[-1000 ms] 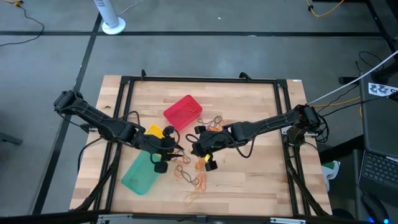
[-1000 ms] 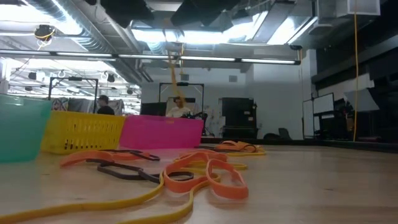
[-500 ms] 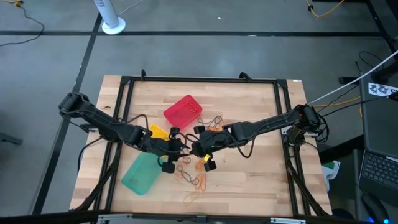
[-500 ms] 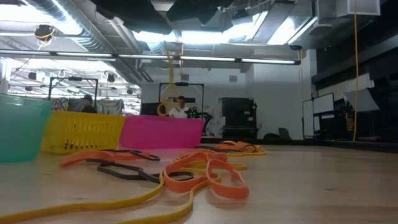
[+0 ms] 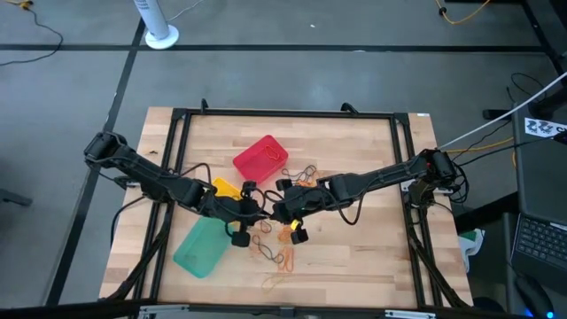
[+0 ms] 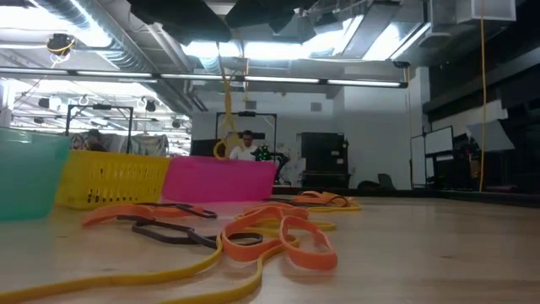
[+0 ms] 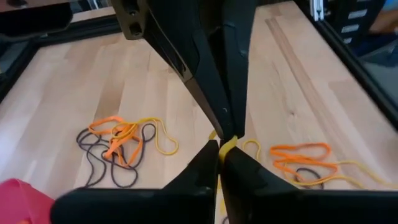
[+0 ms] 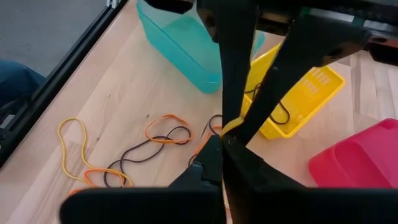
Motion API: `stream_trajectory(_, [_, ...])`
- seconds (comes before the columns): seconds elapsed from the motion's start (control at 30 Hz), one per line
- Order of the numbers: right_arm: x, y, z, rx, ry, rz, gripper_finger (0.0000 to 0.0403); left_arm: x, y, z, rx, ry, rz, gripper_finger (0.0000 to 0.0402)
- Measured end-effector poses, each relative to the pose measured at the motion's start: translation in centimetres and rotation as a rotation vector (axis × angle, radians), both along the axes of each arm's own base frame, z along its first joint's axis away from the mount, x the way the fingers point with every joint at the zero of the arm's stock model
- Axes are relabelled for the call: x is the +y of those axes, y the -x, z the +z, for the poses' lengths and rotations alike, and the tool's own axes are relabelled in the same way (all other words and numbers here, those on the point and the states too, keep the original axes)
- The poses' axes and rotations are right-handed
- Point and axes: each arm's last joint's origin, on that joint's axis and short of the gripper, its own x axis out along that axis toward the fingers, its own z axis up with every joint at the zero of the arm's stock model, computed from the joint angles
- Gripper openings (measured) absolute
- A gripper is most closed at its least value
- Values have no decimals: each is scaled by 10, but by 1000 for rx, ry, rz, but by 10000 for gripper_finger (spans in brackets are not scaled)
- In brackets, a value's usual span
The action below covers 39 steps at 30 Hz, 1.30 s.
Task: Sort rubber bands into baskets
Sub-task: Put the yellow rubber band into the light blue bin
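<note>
My left gripper (image 5: pixel 253 213) and my right gripper (image 5: pixel 276 209) meet tip to tip above the table's middle, both shut on one yellow rubber band (image 6: pixel 228 101), which hangs in the air. The left gripper (image 7: pixel 219 151) and the right gripper (image 8: pixel 222 147) each show in their own wrist view. Several orange, dark and yellow rubber bands (image 5: pixel 275 252) lie loose on the wood; they also show in the low view (image 6: pixel 270 236). The red basket (image 5: pixel 261 159), the yellow basket (image 5: pixel 221 188) and the teal basket (image 5: pixel 202 248) stand on the table left of centre. My left gripper pinches a short stretch of the yellow band (image 7: pixel 227 144) between its two fingertips, coming slanted down from the table's left. The band is lifted clear of the table. My right gripper pinches the same band (image 8: pixel 231 126) between its two fingertips, coming slanted down from the table's right, right beside the left gripper's fingers. The band hangs below, and its looped lower end (image 6: pixel 221 150) is clear of the table.
A second cluster of bands (image 5: pixel 306 175) lies right of the red basket, and a yellow loop (image 5: pixel 276 282) lies near the front edge. A dark metal frame (image 5: pixel 283 113) borders the table. The wood right of the right arm is bare.
My left gripper has gone toward the table's right, up to my right gripper's fingertips. The hanging yellow band has shifted a little, and its lower end now shows as a small loop.
</note>
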Motion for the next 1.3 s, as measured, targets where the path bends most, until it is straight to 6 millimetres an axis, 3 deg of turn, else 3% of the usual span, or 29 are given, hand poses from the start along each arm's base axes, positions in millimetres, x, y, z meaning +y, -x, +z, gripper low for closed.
stream_trajectory(0.27, [0, 0, 0, 11, -31, -26, 123, -2, 11, 12, -12, 126, 0, 5])
stream_trajectory(0.5, [1, 2, -1, 47, -98, -40, 186, -2, 45, 37, -9, 245, 16, 4])
stream_trajectory(0.9, [0, 9, -23, 150, -84, -36, 198, 0, 111, 57, 157, 555, 71, 5])
stream_trajectory(1.1, [-2, 14, -41, 195, -67, -44, 198, -4, 126, 52, 291, 656, 113, 2])
stream_trajectory(1.3, [-5, 19, -58, 223, -7, -95, 198, -10, 135, 41, 498, 808, 269, 21])
